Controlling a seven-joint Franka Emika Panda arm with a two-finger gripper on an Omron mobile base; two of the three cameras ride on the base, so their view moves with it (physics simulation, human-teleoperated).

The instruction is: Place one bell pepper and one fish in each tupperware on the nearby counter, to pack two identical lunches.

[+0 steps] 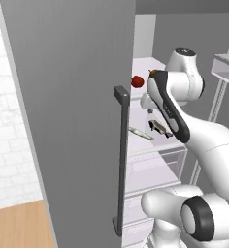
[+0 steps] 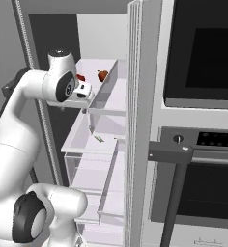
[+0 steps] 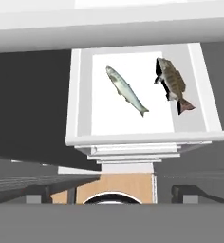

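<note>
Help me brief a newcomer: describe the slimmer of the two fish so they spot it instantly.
Look inside the open fridge, at the white shelf below the level holding red produce. Two fish lie there apart. The slim fish is long, narrow and silvery-grey, unlike the stockier brown fish with its reddish tail.

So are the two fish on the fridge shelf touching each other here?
Apart. The hand view shows the slim silver fish and the darker brown fish lying side by side on the white shelf, with bare shelf plainly between them.
</note>
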